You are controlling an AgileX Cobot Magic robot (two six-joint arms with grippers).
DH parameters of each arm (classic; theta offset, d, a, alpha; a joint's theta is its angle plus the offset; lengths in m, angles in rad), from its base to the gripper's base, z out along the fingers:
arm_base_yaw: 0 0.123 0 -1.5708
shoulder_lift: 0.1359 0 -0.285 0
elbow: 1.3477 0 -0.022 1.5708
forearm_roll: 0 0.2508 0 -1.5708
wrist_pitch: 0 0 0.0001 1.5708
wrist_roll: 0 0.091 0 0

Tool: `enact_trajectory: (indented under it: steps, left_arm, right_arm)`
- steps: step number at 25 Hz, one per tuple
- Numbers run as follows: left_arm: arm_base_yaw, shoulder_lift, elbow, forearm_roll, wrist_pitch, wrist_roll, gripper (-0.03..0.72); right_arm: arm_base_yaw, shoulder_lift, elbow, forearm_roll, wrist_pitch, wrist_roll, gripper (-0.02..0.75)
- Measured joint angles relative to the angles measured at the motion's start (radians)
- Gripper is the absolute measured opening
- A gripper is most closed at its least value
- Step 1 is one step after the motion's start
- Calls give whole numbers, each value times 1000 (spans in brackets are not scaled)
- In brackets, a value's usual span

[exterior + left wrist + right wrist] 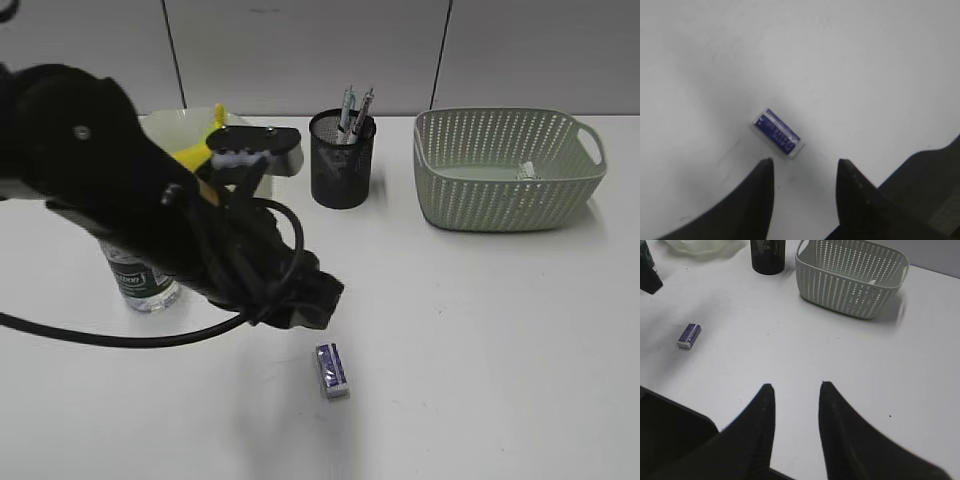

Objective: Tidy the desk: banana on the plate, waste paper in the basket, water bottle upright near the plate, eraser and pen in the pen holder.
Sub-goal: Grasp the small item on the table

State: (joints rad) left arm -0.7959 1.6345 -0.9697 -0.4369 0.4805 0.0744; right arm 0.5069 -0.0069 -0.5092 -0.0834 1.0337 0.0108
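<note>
A purple-and-white eraser lies flat on the white tabletop, nearest the camera. The left end effector hangs just above it, jaws parted and empty. The right end effector is also parted and empty. Behind stand the water bottle, the pen holder with pens, the plate holding the banana, and the basket containing waste paper.

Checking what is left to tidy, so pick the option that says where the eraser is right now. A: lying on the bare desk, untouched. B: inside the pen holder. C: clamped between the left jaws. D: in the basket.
A: the eraser lies flat on the white desk, with the open left gripper above it and not touching, well apart from the pen holder.
</note>
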Motion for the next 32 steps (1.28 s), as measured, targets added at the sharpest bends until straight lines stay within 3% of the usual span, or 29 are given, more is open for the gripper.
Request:
enact_trajectory:
  steps: [4,7,9,13,17,19,21,23,24,32]
  left_arm:
    - [-26,124,-96,-3,33,-172,316]
    - [-37,238,-204,67,159,-367,337]
    - [-39,321,-276,123,277,-492,391]
    - [-39,438,-390,156,385,-576,497]
    - [-39,495,-456,156,393,-586,507]
    - [-39,523,-471,156,393,-589,459]
    - [-39,538,-484,156,407,-593,350]
    - [-39,547,-495,157,419,-593,195]
    - [-39,548,-500,161,425,-594,162]
    - [-38,529,-655,288,475,-595,166]
  right_arm:
    - [0,0,0,1,0,-3,255]
    - [0,0,0,1,0,-5,255]
    - [0,0,0,1,0,-5,255]
    - [0,0,0,1,0,-5,253]
    - [0,0,0,1,0,-5,253]
    - [0,0,0,1,0,-5,253]
    - [0,0,0,0,0,-11,253]
    - [0,0,0,0,0,-11,253]
    - [0,0,0,0,0,-11,253]
    - [0,0,0,0,0,-11,254]
